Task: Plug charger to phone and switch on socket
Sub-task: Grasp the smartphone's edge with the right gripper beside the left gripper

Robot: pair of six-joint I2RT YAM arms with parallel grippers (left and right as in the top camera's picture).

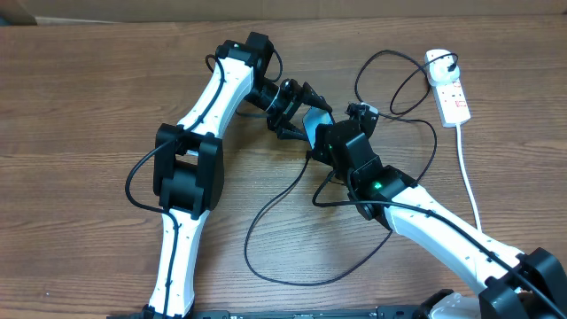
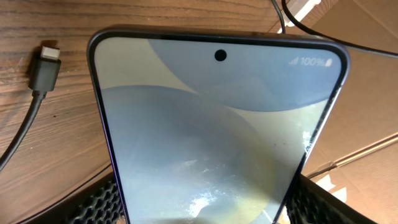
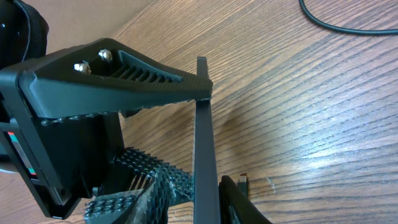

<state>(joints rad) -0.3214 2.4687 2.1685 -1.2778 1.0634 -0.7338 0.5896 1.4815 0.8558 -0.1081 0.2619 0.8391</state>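
While left gripper (image 1: 301, 113) clamps phone (image 2: 217, 137), right gripper (image 3: 198, 190) straddles its edge, grip unclear, charger (image 2: 45, 65) unplugged

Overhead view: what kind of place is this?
Probably a robot test bench in a lab or workshop: a wooden table, a left arm and right arm standing at it, and cardboard behind.

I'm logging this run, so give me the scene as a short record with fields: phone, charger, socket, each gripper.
phone: screen lit, nothing plugged in
charger: connector tip lies on the table, beside the phone
socket: at the table's far edge, away from both grippers; switch state unreadable
left gripper: clamped on the phone
right gripper: fingers either side of the phone's edge; cannot tell whether it grips
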